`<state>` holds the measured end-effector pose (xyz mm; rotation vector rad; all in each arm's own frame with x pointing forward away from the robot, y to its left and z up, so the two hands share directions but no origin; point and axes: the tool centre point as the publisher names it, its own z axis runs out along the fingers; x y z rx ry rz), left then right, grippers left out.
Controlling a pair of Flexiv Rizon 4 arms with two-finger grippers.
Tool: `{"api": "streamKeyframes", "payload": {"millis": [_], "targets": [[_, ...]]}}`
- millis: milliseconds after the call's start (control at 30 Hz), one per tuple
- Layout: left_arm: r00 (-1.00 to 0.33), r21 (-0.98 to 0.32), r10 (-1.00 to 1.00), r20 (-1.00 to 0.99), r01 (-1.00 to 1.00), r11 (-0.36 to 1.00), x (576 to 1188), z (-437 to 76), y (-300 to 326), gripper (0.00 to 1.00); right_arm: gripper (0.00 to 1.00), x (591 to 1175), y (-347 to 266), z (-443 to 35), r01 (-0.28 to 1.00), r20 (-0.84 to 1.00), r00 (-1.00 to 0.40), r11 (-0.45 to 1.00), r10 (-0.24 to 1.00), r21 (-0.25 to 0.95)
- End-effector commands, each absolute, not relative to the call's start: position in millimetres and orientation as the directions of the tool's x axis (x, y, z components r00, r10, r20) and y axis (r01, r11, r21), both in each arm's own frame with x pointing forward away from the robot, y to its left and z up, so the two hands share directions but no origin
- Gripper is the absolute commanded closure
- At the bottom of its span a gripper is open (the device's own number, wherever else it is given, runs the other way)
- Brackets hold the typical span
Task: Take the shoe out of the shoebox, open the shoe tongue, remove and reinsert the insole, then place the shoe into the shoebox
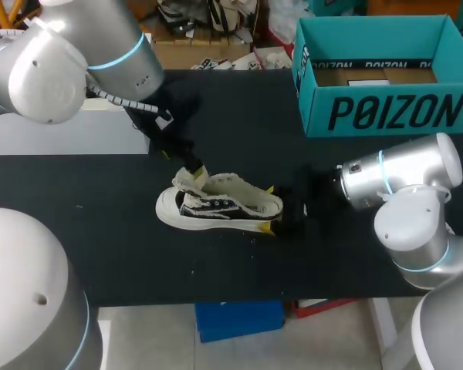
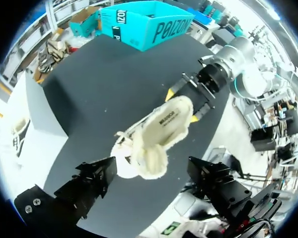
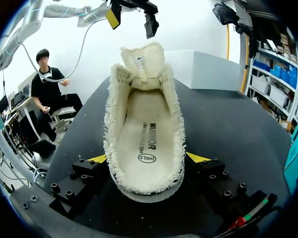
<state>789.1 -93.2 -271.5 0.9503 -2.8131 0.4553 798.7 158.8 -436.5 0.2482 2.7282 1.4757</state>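
At the centre of the tabletop (image 1: 100,231), head view: shoe (image 1: 216,204) upright on its sole, heel grasped by the right claw (image 1: 272,208); shoebox (image 1: 393,112) well apart, a pale sheet (image 1: 363,79) inside. Left wrist view: left claw (image 2: 151,171) released, over the tongue (image 2: 154,148). Right wrist view: insole (image 3: 146,134) inside the shoe.

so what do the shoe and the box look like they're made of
Shoe: black woven cloth, probably canvas, matte, with frayed threads along the opening. Its toe cap looks like smooth white rubber.
Box: likely cardboard, matte teal outside, with plain brown showing inside.
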Motion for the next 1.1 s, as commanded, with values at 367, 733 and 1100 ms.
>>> {"api": "streamKeyframes", "payload": {"millis": [367, 733, 1100], "targets": [[-0.934, -0.119, 0.111, 0.339, 0.075, 0.990, 804, -272, -128, 1.00, 1.00, 799, 159, -437, 0.127, 0.050, -0.987, 0.540, 0.155, 0.832], [-0.945, -0.102, 0.096, 0.311, 0.068, 0.992, 803, -276, -126, 1.00, 1.00, 799, 159, -437, 0.127, 0.050, -0.987, 0.540, 0.155, 0.832], [-0.961, -0.241, 0.204, 0.188, 0.156, 0.958, 810, -286, -134, 1.00, 1.00, 799, 159, -437, 0.127, 0.050, -0.987, 0.540, 0.155, 0.832]]}}
